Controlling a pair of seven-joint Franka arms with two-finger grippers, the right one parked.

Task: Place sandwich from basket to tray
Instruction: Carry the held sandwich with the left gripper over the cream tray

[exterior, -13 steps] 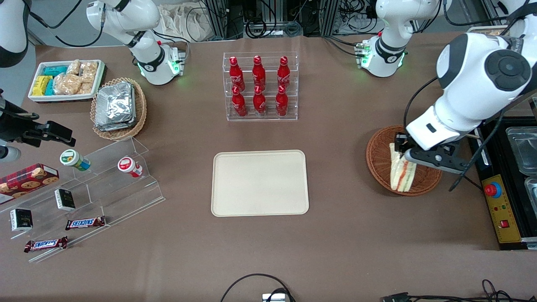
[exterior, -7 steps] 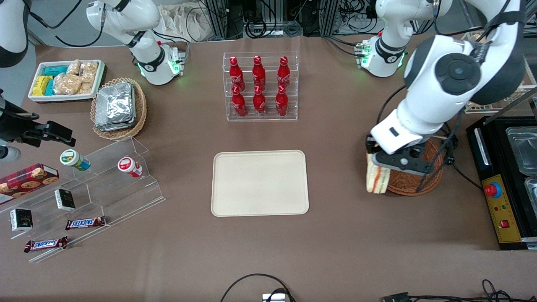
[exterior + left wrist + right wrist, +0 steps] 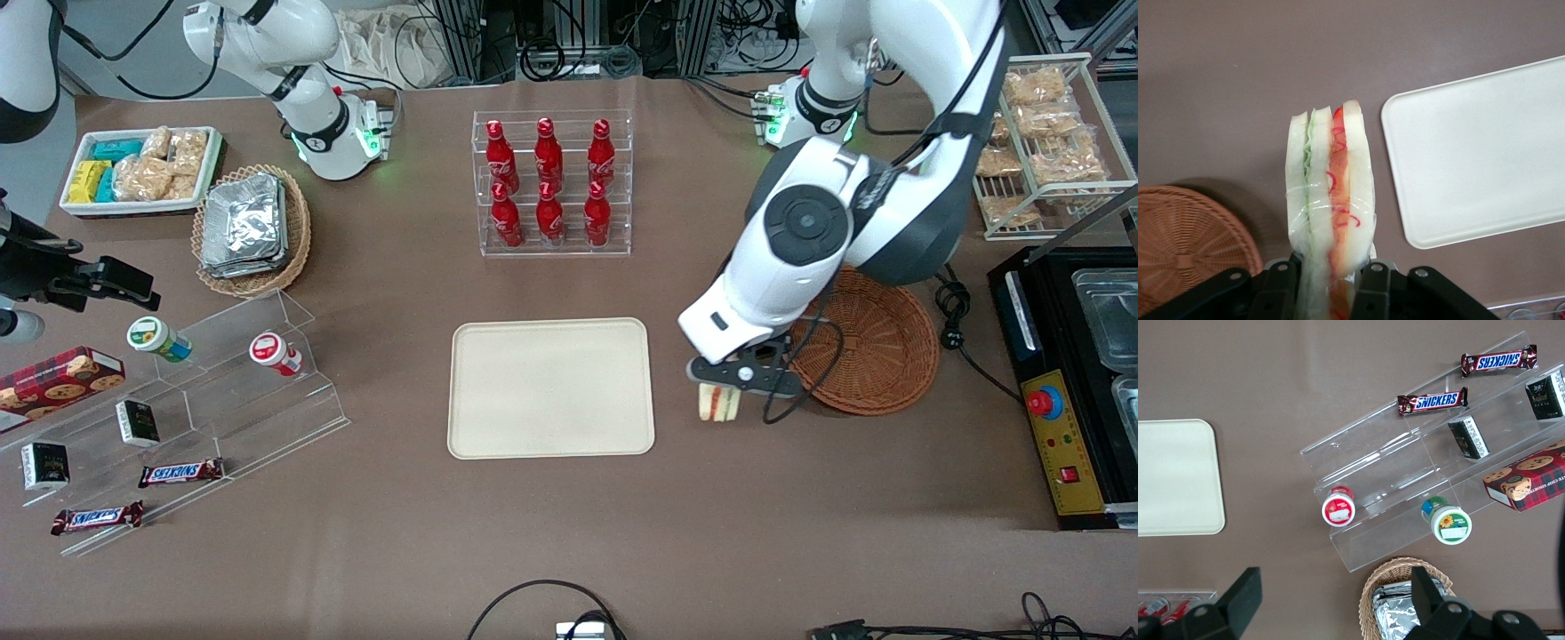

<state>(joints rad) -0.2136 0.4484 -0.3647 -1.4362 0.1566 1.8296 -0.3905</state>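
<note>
- We see the gripper (image 3: 722, 384) right of centre in the front view, hanging over bare tablecloth in the gap between the tray (image 3: 551, 388) and the basket (image 3: 880, 342).
- Its two black fingers (image 3: 1281, 290) are clenched on the sandwich (image 3: 1331, 200), pinching the wedge from both sides at its upper end; in the wrist view the wedge hangs down from them with its wrapped edge facing the camera.
- In the front view the sandwich (image 3: 717, 403) shows as a small pale wedge just under the gripper, lifted off the table, just beside the tray's short edge but not over it.
- The filling reads clearly in the wrist view: a green layer and a red-pink layer between white slices of bread.
- The basket holds nothing that we can see; the working arm's body covers part of its rim.
- The tray sits in the middle of the frame, flat on the brown cloth, with nothing on it.
- In the upper middle of the front view, a clear rack of red bottles (image 3: 551, 182) stands farther from the camera than the tray.
</note>
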